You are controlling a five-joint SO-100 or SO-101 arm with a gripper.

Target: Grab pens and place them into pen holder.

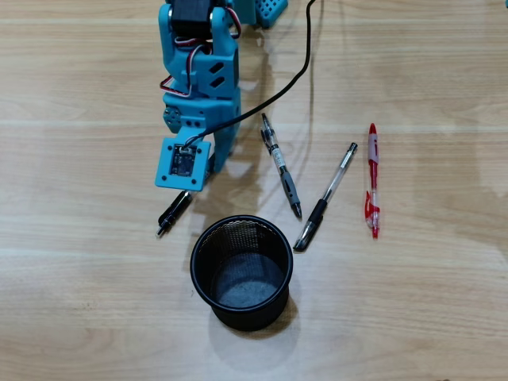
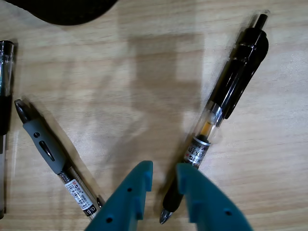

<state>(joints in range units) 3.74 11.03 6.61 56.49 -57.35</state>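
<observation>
- Teal fingertips of the end effector [image 2: 163, 180] fill the bottom of the wrist view, standing a narrow gap apart with the lower end of the black-clipped pen [image 2: 226, 101] between them in that view, not gripped.
- Taking the pen holder [image 1: 241, 273] as the landmark: in the overhead view it stands upright on the desk [image 1: 429, 317], low and centre, and its mesh floor shows bare, so no pen is in it yet.
- All four pens lie on the desk outside the holder, so the whole task is judged still ahead; the arm hangs over the first one.
- The black-clipped pen pokes out from under the arm just up and left of the holder's rim in the overhead view.
- The grey-sleeved pen [image 1: 281, 164] lies up and right of the holder, its tip pointing toward the rim.
- The black-sleeved pen [image 1: 325, 198] lies to the right of the holder, its lower end near the rim.
- The red pen [image 1: 372, 180] lies farthest right of the holder, well apart from it.
- Writing: the grey-sleeved pen's label shows "0.5" in the wrist view; the print on the black-clipped pen's barrel is too small to read.
</observation>
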